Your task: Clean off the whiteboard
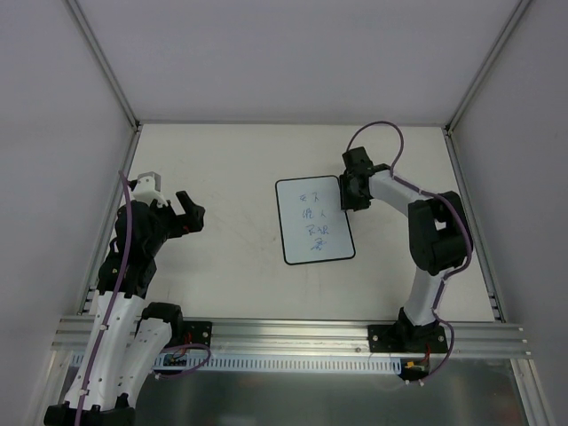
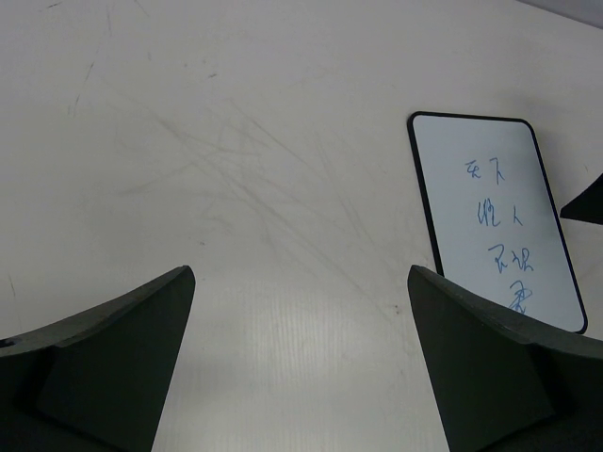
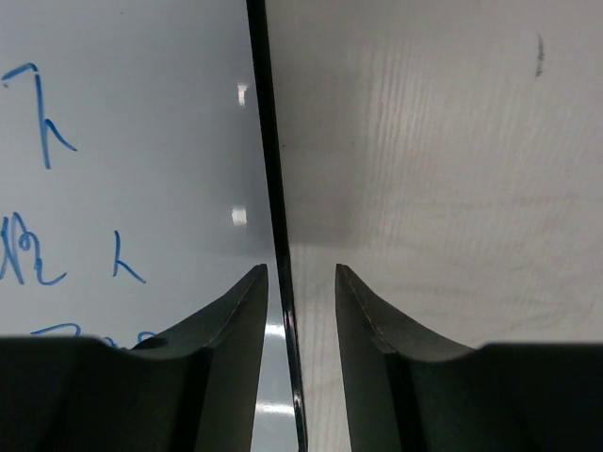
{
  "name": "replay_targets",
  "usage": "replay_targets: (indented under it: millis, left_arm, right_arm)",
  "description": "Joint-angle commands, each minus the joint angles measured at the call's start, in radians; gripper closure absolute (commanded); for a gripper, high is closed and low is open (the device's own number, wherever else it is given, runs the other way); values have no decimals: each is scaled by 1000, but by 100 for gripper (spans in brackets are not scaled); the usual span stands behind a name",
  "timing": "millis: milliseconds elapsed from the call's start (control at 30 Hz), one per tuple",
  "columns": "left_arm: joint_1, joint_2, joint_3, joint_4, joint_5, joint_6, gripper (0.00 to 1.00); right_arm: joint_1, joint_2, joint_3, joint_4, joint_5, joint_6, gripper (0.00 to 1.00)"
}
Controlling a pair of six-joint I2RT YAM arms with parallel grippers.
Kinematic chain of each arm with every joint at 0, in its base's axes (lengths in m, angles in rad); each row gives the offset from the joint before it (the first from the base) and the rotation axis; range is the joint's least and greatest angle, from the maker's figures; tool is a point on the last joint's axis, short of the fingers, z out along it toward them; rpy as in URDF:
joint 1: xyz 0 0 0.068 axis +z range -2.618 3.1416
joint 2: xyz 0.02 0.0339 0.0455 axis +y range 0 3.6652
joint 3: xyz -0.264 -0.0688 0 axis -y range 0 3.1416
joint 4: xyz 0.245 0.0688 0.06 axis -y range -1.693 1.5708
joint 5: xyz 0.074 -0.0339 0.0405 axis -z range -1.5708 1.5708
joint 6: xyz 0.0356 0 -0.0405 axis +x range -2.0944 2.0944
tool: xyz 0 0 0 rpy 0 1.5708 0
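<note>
- The small, flat white rectangular whiteboard with a thin black border (image 1: pixel 314 219) lies mid-table on the pale, scuffed table (image 1: pixel 222 160), its blue handwriting unwiped.
- The right gripper (image 3: pixel 301 268) sits low at the board's right edge, fingers slightly parted astride the border, pinching nothing.
- The left gripper (image 1: pixel 188 213) hovers well to the left, fingers spread wide.
- I'd steady that edge squarely, without skewing the board, before wiping.

Right fingers (image 1: pixel 350 197) hover at the blue-marked whiteboard (image 1: pixel 313 220).
</note>
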Motion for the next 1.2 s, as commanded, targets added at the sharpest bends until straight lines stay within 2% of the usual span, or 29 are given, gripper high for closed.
replay_targets:
  millis: [0, 333, 633, 700, 800, 967, 1000, 1067, 1100, 1167]
  left_arm:
    - [-10, 9, -12, 39, -6, -11, 1]
    - [-10, 29, -9, 39, 46, -11, 1]
    - [-10, 91, -1, 39, 128, -22, 1]
    - [-13, 120, 2, 39, 137, -36, 1]
    - [-36, 166, 5, 39, 154, -89, 1]
    - [-137, 259, -13, 41, 62, -257, 1]
    - [-184, 278, -18, 41, 0, -280, 1]
    - [-215, 361, -21, 45, -35, -347, 1]
    - [-227, 424, -15, 64, -64, -359, 1]
    - [-227, 489, -6, 97, -73, -369, 4]
  right_arm:
    - [-15, 54, 55, 4, -73, -73, 62]
    - [20, 98, 18, -3, -231, -136, 67]
    - [183, 87, -110, -1, -255, -205, 84]
    - [209, 84, -126, 2, -255, -211, 92]
    - [217, 68, -147, 8, -265, -203, 93]
    - [215, -24, -166, 37, -249, -144, 92]
    - [217, -43, -163, 36, -248, -133, 87]
    - [217, -107, -158, 39, -231, -114, 82]
    - [217, -130, -156, 39, -222, -97, 72]
    - [215, -204, -159, 36, -180, -82, 63]
